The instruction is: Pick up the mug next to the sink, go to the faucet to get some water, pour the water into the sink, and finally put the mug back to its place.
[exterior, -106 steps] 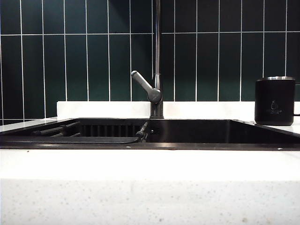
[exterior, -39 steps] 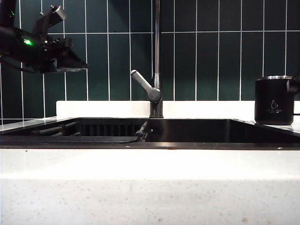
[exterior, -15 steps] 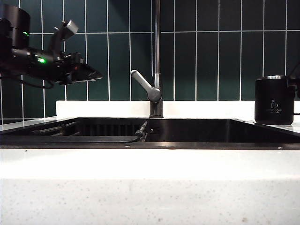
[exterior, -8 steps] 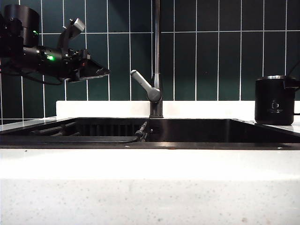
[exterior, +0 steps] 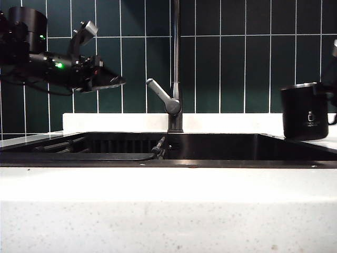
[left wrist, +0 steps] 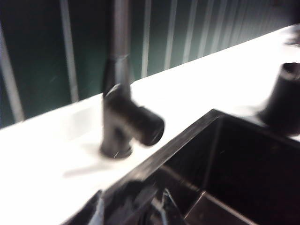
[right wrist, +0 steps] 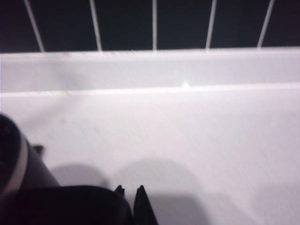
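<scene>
In the exterior view you are seeing the matte black mug point(exterior: 304, 111), silver-rimmed with a pale logo, tilting at three o'clock beside the sink point(exterior: 210, 150); the left gripper point(exterior: 108, 80) is hovering at ten o'clock, finger spread unclear. The left wrist view is showing the blurred faucet point(left wrist: 123, 112). In the right wrist view the right gripper point(right wrist: 130, 199) is pinching the mug's handle, fingertips nearly meeting.

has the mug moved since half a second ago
Yes: the mug has shifted slightly left toward the faucet and tilted, its base lifting off the countertop.
</scene>
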Controlling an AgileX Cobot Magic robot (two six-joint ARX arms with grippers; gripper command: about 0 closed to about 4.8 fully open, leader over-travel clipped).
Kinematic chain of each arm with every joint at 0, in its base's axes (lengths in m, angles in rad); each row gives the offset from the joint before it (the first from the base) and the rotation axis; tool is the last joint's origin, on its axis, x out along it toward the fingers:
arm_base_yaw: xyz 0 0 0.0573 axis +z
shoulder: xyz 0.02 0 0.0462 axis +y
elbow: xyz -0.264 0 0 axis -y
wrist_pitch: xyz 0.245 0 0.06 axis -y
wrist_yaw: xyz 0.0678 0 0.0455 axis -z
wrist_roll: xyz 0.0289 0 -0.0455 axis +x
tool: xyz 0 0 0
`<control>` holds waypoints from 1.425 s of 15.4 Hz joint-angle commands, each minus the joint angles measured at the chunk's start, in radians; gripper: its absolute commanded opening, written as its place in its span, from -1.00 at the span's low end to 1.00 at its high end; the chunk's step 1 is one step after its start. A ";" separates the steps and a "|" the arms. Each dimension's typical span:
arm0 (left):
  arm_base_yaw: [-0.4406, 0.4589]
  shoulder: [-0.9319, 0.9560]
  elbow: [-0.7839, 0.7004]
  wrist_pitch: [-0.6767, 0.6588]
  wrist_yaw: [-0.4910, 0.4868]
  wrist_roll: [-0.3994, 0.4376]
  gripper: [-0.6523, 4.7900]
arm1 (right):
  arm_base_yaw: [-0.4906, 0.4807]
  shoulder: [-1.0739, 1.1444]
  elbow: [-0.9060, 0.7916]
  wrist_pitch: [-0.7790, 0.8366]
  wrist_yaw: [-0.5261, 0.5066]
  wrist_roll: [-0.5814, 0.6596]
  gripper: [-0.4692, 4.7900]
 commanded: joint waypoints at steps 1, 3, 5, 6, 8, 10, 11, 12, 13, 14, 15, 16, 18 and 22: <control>-0.001 0.044 0.092 -0.037 0.048 -0.003 -0.20 | 0.064 -0.029 0.038 0.003 -0.026 0.003 -0.83; -0.002 0.106 0.209 -0.095 0.093 -0.003 -0.20 | 0.151 -0.036 0.126 -0.078 -0.026 0.003 -0.83; -0.006 0.146 0.277 -0.110 0.118 -0.004 -0.20 | 0.206 -0.035 0.193 -0.142 -0.026 0.003 -0.83; -0.006 0.163 0.306 -0.115 0.127 -0.006 -0.20 | 0.231 -0.034 0.227 -0.160 -0.026 0.003 -0.83; -0.015 0.217 0.389 -0.137 0.162 -0.016 -0.20 | 0.285 -0.021 0.316 -0.204 -0.026 0.003 -0.83; -0.026 0.257 0.440 -0.139 0.182 -0.022 -0.20 | 0.314 -0.011 0.373 -0.258 -0.049 0.003 -0.83; -0.031 0.277 0.464 -0.139 0.183 -0.022 -0.20 | 0.332 -0.003 0.398 -0.285 -0.051 0.003 -0.83; -0.040 0.300 0.491 -0.140 0.183 -0.022 -0.20 | 0.344 0.008 0.428 -0.316 -0.066 0.004 -0.83; -0.042 0.317 0.513 -0.144 0.194 -0.023 -0.20 | 0.357 0.019 0.445 -0.333 -0.082 0.009 -0.83; -0.050 0.341 0.541 -0.147 0.195 -0.023 -0.20 | 0.371 0.029 0.463 -0.355 -0.092 0.014 -0.83; -0.052 0.380 0.595 -0.159 0.191 -0.024 -0.20 | 0.396 0.039 0.473 -0.364 -0.111 0.015 -0.83; -0.052 0.390 0.607 -0.160 0.172 -0.026 -0.20 | 0.408 0.039 0.472 -0.368 -0.114 0.015 -0.83; -0.052 0.390 0.605 -0.174 0.195 -0.026 -0.18 | 0.421 0.039 0.472 -0.375 -0.115 0.014 -0.83; -0.052 0.350 0.605 -0.166 0.286 -0.025 -0.18 | 0.421 0.040 0.472 -0.381 -0.110 0.001 -0.83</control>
